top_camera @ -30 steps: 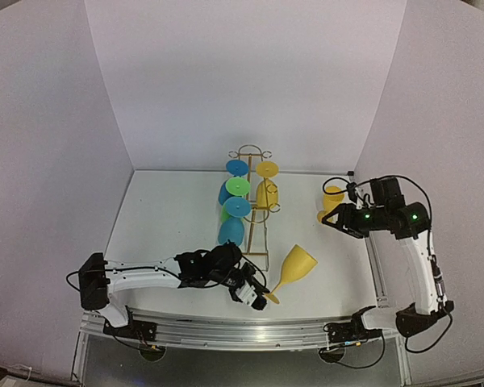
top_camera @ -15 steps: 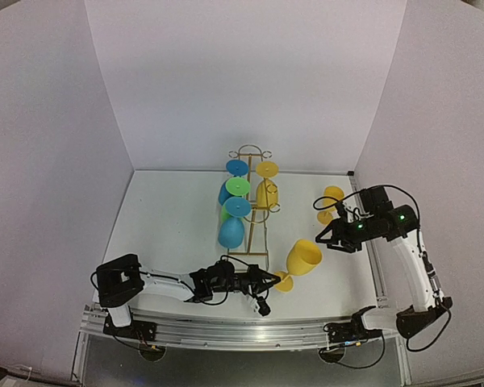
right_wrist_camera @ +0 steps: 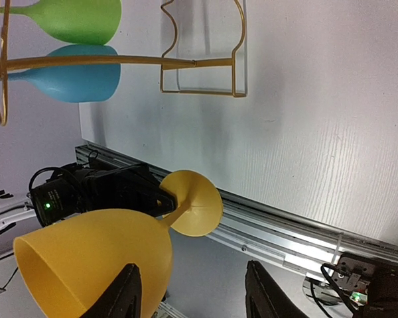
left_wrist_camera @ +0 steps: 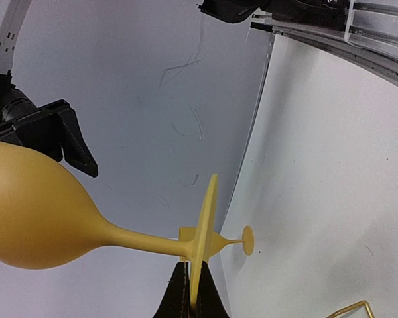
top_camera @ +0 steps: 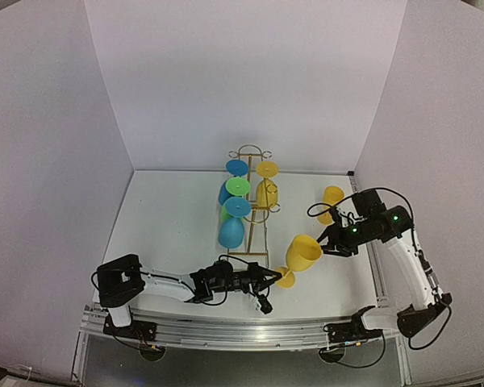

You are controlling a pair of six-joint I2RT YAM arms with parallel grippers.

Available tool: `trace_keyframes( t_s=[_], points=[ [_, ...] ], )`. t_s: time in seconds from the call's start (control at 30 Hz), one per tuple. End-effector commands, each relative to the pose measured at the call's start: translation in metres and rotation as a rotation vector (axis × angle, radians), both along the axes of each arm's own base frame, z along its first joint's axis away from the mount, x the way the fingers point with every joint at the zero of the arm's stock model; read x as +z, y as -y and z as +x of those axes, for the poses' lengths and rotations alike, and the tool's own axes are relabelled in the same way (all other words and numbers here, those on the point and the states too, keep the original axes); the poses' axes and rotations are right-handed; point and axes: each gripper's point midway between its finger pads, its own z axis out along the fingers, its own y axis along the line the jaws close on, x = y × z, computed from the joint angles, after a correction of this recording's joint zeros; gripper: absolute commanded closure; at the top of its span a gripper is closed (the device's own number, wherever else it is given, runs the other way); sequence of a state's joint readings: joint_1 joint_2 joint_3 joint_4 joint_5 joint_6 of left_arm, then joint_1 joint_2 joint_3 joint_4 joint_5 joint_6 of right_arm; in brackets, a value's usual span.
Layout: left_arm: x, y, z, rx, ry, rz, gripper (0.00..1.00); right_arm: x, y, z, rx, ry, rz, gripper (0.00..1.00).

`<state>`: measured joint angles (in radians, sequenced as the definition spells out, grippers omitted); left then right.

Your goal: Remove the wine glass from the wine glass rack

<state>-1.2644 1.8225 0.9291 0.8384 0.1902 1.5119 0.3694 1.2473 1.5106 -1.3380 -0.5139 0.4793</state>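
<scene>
The gold wire wine glass rack point(top_camera: 256, 211) stands at the table's middle, with blue, green and yellow glasses hanging on it. A yellow wine glass point(top_camera: 303, 253) is off the rack and tilted above the table in front of it. My left gripper point(top_camera: 268, 280) is shut on the edge of its round foot point(left_wrist_camera: 205, 222), seen edge-on in the left wrist view. My right gripper point(top_camera: 332, 243) is open right beside the bowl point(right_wrist_camera: 96, 262). The bowl lies against the left finger point(right_wrist_camera: 127, 293) and mostly outside the gap.
A second yellow glass point(top_camera: 331, 197) sits on the table near the right wall, behind my right arm. The rack's base loop point(right_wrist_camera: 202, 63) and hanging green point(right_wrist_camera: 73, 18) and blue point(right_wrist_camera: 69, 83) glasses show in the right wrist view. The metal rail point(right_wrist_camera: 285, 232) runs along the near edge.
My left arm dropped low with the yellow glass, whose bowl swung up and to the right. My right gripper came forward and left to the bowl, its jaws narrowing.
</scene>
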Motion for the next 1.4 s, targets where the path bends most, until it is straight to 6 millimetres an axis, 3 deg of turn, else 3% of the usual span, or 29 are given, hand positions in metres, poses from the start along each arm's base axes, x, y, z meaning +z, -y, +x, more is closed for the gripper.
trace_keyframes(
  t_s=[0.0,0.13,0.23,0.43,0.6,0.67,0.77,0.93,1.0,1.07,1.13,1.3,1.37],
  points=[
    [0.008,-0.001,-0.004,-0.006,-0.041,0.005,1.0,0.028,0.006,0.008,-0.014,0.089,-0.03,0.52],
    [0.0,-0.005,-0.006,-0.007,-0.072,0.052,1.0,0.042,0.003,0.008,-0.007,0.117,-0.005,0.52],
    [0.006,0.001,0.0,0.015,-0.079,0.041,1.0,0.043,0.001,0.003,0.008,0.11,0.017,0.54],
    [0.027,0.018,0.011,0.04,-0.066,-0.021,1.0,0.019,0.004,-0.004,0.007,0.05,-0.005,0.57],
    [0.026,0.019,0.009,0.025,-0.063,-0.016,1.0,0.004,0.002,-0.007,0.017,0.009,-0.014,0.58],
    [0.025,0.019,0.009,0.024,-0.064,-0.012,1.0,0.005,-0.003,-0.008,0.031,0.005,0.005,0.68],
    [0.024,0.021,0.01,0.028,-0.058,-0.006,1.0,0.006,-0.006,-0.007,0.045,0.005,0.009,0.99],
    [0.022,0.021,0.016,0.062,-0.075,0.006,1.0,0.008,0.006,-0.001,0.018,0.043,-0.076,1.0],
    [0.017,0.019,0.018,0.081,-0.104,0.025,0.92,0.01,0.02,0.003,-0.016,0.074,-0.158,1.0],
    [0.01,0.013,0.015,0.08,-0.142,0.054,0.49,0.013,0.032,0.01,-0.054,0.109,-0.231,1.0],
    [0.0,0.004,0.01,0.071,-0.167,0.099,0.23,0.017,0.045,0.018,-0.099,0.146,-0.299,1.0],
    [-0.015,-0.027,-0.013,0.03,-0.33,0.255,0.19,0.023,0.071,0.042,-0.165,0.224,-0.466,1.0],
    [-0.005,-0.038,-0.023,0.019,-0.44,0.301,0.2,0.019,0.087,0.053,-0.186,0.242,-0.582,1.0]
  ],
)
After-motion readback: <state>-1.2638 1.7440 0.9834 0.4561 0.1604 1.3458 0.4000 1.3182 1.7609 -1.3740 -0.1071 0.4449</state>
